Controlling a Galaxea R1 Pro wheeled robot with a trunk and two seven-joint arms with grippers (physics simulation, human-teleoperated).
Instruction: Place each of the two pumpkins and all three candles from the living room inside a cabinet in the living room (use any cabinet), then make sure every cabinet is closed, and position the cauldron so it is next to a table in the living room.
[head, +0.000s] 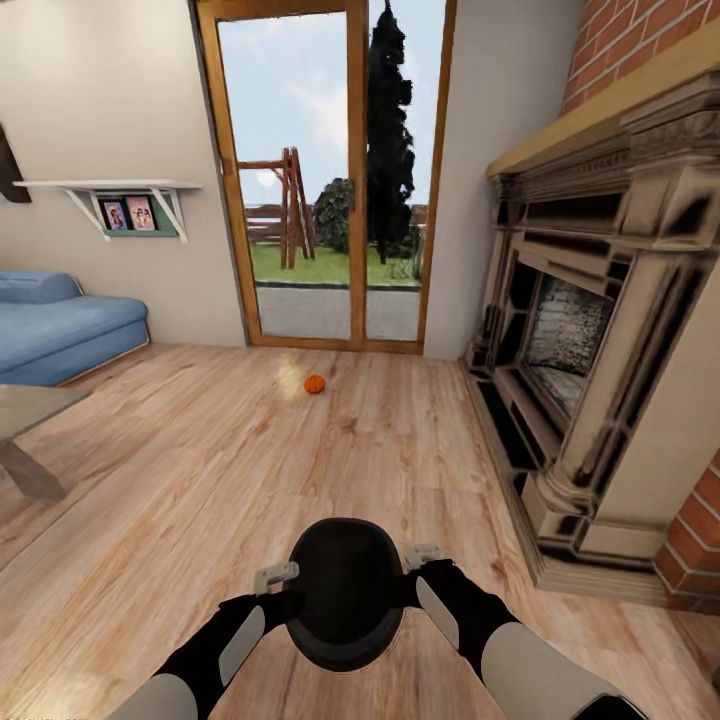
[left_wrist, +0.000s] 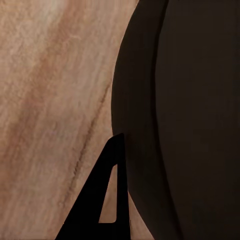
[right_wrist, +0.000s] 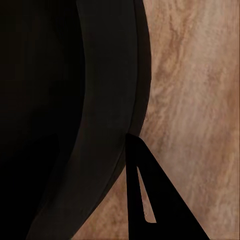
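Observation:
The black round cauldron hangs low in front of me over the wooden floor, held from both sides. My left gripper is clamped on its left rim and my right gripper on its right rim. In the left wrist view one dark finger lies outside the cauldron's wall; the other is hidden. The right wrist view shows the same: one finger outside the wall. A small orange pumpkin lies on the floor near the glass door. Candles and cabinet are out of view.
A table juts in at the left edge, with a blue sofa behind it. The ornate fireplace fills the right side. A wood-framed glass door is straight ahead, and a wall shelf hangs at left.

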